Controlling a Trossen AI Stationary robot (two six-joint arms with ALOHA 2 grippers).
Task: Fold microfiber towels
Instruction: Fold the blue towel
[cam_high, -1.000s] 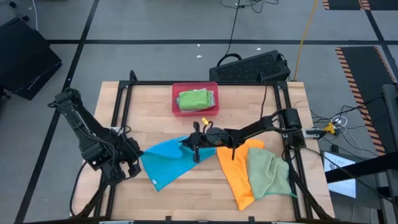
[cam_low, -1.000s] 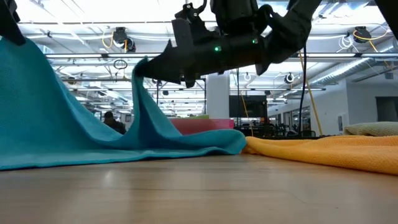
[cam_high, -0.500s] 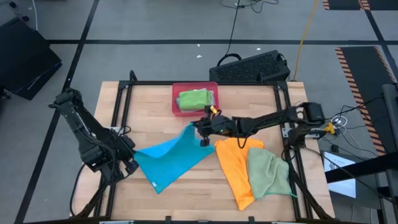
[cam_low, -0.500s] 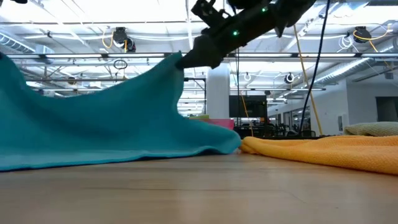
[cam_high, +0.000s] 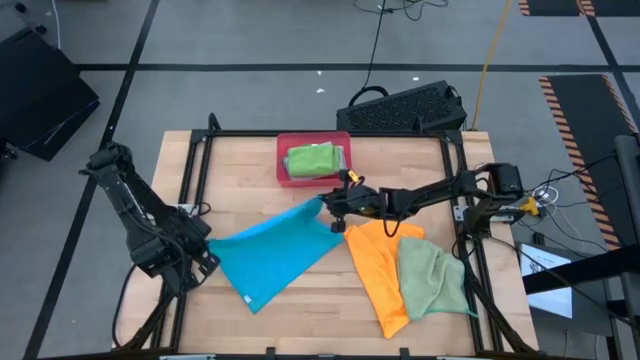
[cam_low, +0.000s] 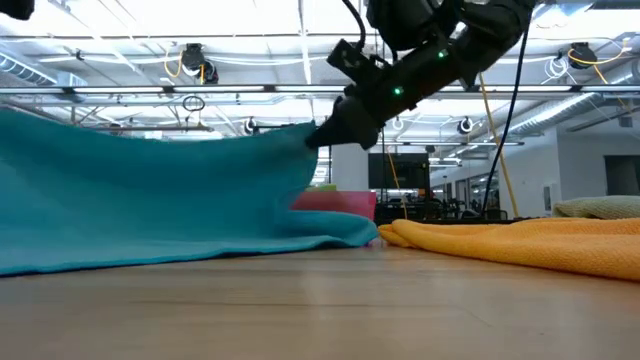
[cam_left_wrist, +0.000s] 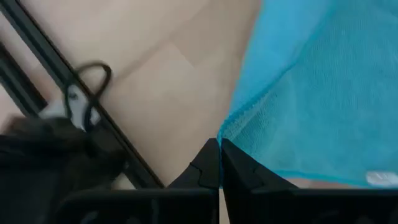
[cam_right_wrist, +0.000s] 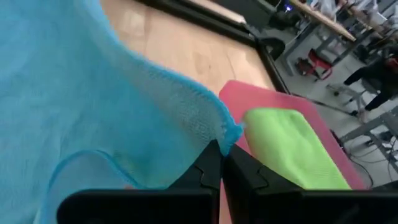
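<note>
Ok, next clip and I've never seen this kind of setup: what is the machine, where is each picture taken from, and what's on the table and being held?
Two dark robot arms work at a wooden table. One picture looks straight down, one looks level across the tabletop, and two come from the arms' wrists. The left gripper and right gripper are each shut on a corner of the blue towel, stretching it between them. Beside it lie an orange towel and an olive-green towel. A folded bright green towel sits in the pink tray.

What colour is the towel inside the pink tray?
Bright green. The folded towel in the tray shows best in the high view.
</note>
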